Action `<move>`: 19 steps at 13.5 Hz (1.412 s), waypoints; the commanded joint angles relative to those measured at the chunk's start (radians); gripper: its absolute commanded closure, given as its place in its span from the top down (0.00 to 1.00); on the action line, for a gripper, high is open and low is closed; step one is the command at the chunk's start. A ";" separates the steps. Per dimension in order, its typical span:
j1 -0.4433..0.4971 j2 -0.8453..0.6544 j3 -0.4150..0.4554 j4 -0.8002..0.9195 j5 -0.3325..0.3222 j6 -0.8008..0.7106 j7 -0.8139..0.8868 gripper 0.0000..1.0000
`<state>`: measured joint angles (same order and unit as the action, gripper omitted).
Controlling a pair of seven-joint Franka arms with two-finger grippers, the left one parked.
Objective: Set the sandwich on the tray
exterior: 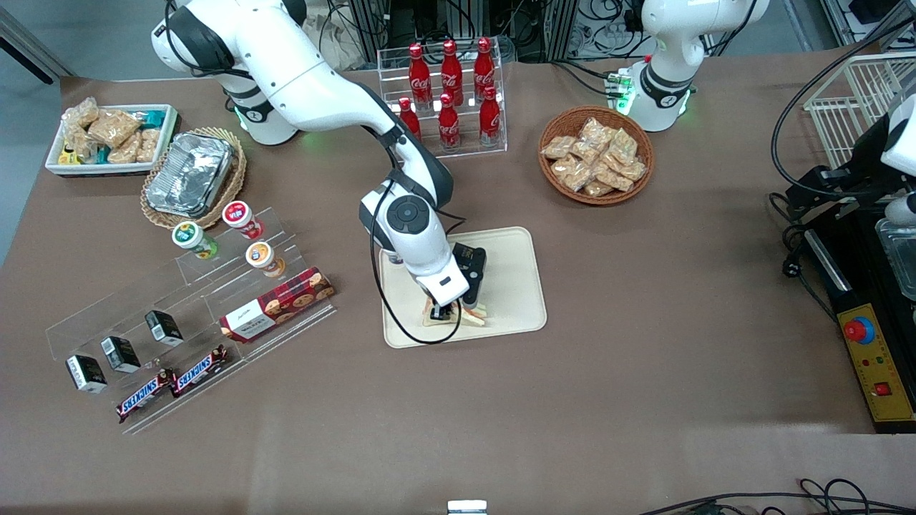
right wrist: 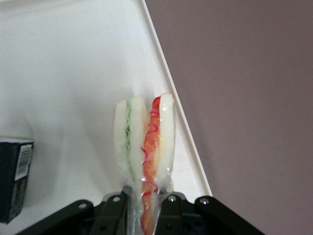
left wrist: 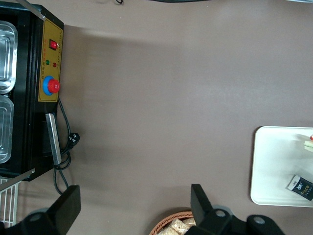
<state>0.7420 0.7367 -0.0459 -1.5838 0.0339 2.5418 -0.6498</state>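
Arm pose: right arm reaches from its base out over the counter (exterior: 644, 400), elbow high, wrist bent straight down above the tray (exterior: 512, 286).
Gripper: gripper (exterior: 445, 312) points down at the tray's near edge, fingers (right wrist: 115, 208) pressed in on the sandwich (right wrist: 145, 152) from both flat sides, pinching its lower end.
Sandwich: held upright on edge, at the tray's rim nearest the front camera; whether it touches the tray floor, cannot tell. Clear glossy wrap, two pale white bread wedges, one with a green filling line, the other with a red-orange ruffled one.
Tray: flat beige plastic, rounded corners, low raised rim, smooth matte surface; lies mid-counter.
Small black box (right wrist: 14, 178): on the tray beside the sandwich, label with barcode showing.
Counter: brown, matte, cloth-like cover.
Wicker basket (exterior: 595, 154): round, woven, heaped with tan snack packets; farther from the front camera than the tray, toward the parked arm's end.
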 commanded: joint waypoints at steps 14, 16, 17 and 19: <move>-0.074 -0.222 -0.014 0.033 0.030 -0.237 -0.025 0.99; -0.133 -0.325 -0.017 0.031 0.056 -0.355 -0.014 0.99; -0.163 -0.368 -0.018 0.033 0.064 -0.406 -0.007 0.99; -0.231 -0.434 -0.019 0.033 0.073 -0.495 0.094 0.99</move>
<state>0.5613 0.3710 -0.0741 -1.5223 0.0869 2.1142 -0.6289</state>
